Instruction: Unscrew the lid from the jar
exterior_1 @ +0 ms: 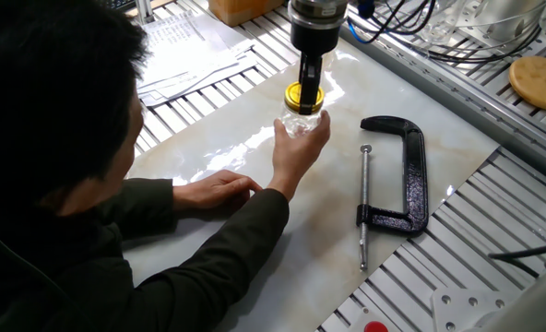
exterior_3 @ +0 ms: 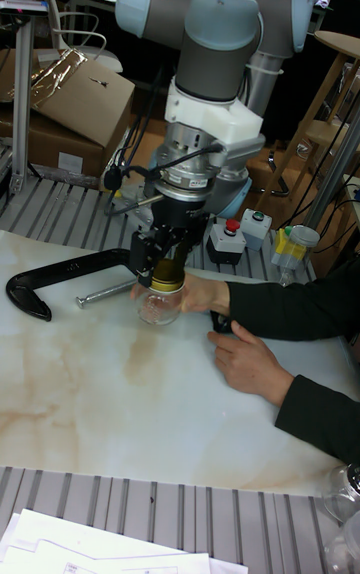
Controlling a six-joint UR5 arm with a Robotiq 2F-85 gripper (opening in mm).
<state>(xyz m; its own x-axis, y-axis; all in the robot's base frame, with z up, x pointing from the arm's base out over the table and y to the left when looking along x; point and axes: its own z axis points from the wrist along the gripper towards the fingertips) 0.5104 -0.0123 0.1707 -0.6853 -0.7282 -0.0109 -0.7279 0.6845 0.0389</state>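
Observation:
The small clear glass jar [exterior_1: 301,124] [exterior_3: 160,307] is held up above the marble tabletop [exterior_1: 255,212], and a person's hand [exterior_1: 296,155] [exterior_3: 205,294] wraps around it from the near side. The yellow-gold lid [exterior_1: 304,98] [exterior_3: 167,282] sits on its neck. My gripper [exterior_1: 308,85] [exterior_3: 163,264] comes straight down from above, its dark fingers shut on the lid's rim. The hand hides the lower part of the jar in the fixed view.
A black C-clamp [exterior_1: 397,175] [exterior_3: 55,282] lies right of the jar, with its long screw [exterior_1: 364,207]. The person's other hand [exterior_1: 213,189] rests flat on the table. Papers [exterior_1: 185,51] lie at the back left, a tan wooden disc [exterior_1: 538,81] at the far right.

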